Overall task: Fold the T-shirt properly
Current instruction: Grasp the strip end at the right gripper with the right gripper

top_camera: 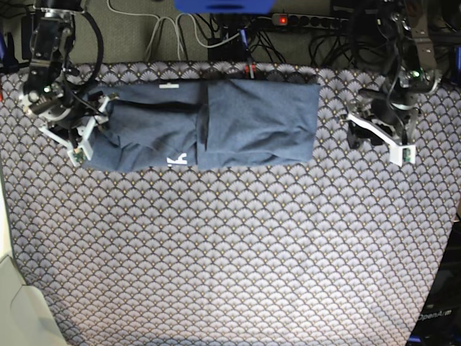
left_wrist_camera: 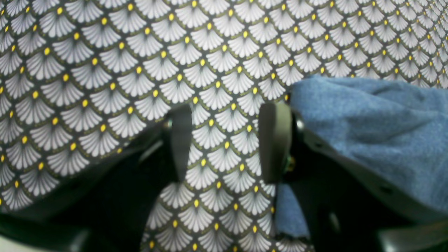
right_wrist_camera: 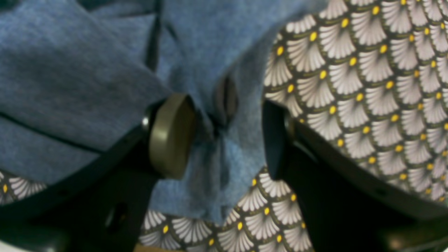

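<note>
Lying folded lengthwise, T-shirt (top_camera: 205, 122); right jaws spread around its edge, left jaws spread, empty.

a scallop-patterned tablecloth (top_camera: 230, 252) covers the table, grey fans with yellow dots. behind its far edge lie tangled cables (top_camera: 216, 32) and a power strip (top_camera: 302, 19) with a red light.

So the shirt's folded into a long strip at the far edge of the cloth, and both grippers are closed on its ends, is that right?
Not quite. Only the right gripper is at the T-shirt, jaws open around bunched fabric. The left gripper stands open, off the shirt's other end, over the tablecloth, as the base view shows.
</note>
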